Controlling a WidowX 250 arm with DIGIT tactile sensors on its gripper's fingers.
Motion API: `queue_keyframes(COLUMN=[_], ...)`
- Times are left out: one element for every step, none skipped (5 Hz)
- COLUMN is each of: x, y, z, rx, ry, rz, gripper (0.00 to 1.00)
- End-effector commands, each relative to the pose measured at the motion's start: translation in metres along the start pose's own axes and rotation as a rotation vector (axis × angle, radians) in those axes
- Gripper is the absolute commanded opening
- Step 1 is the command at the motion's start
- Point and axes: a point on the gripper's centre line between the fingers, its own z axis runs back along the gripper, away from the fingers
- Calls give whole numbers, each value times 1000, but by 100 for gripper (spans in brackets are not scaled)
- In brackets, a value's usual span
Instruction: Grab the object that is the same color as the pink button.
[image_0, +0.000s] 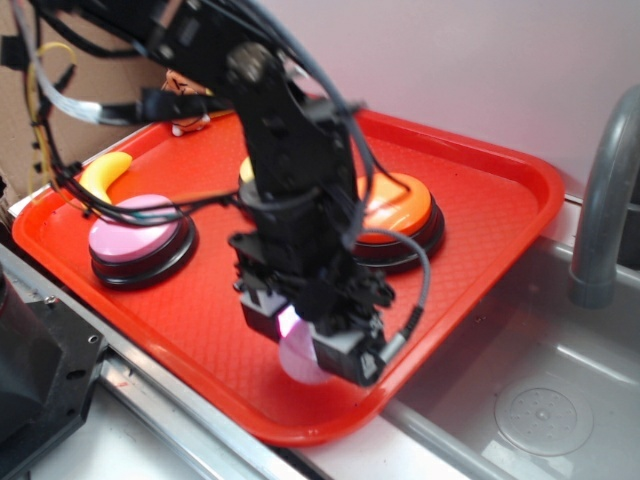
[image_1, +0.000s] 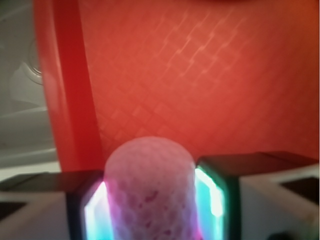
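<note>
A red textured plastic tray (image_0: 480, 215) lies on the counter (image_0: 180, 440), just beside a grey steel sink (image_0: 560, 400) on its right. On the tray's left part sits the large round pink-topped button with a black base (image_0: 135, 238); a yellow banana-shaped piece (image_0: 105, 172) lies just behind it. The orange-topped round button (image_0: 400, 215) sits toward the middle, behind the black hand (image_0: 300, 335). The small pale pink dimpled ball (image_1: 150, 192) sits between the hand's fingers (image_1: 212, 192), touching both, near the tray's front rim.

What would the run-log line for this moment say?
gripper: shut on pink ball | over red tray near front edge | pink button: untouched
</note>
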Motion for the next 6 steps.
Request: queue_keyframes(x=[4, 4, 2, 2, -1, -1], y=[31, 52, 75, 99, 118, 134], z=[70, 95, 117, 128, 140, 147], rx=[-52, -32, -9, -35, -10, 12], ry=[-108, -147, -159, -173, -179, -176], rz=[-20, 8, 7, -2, 17, 47], gripper=[0, 0, 0, 0, 0, 0])
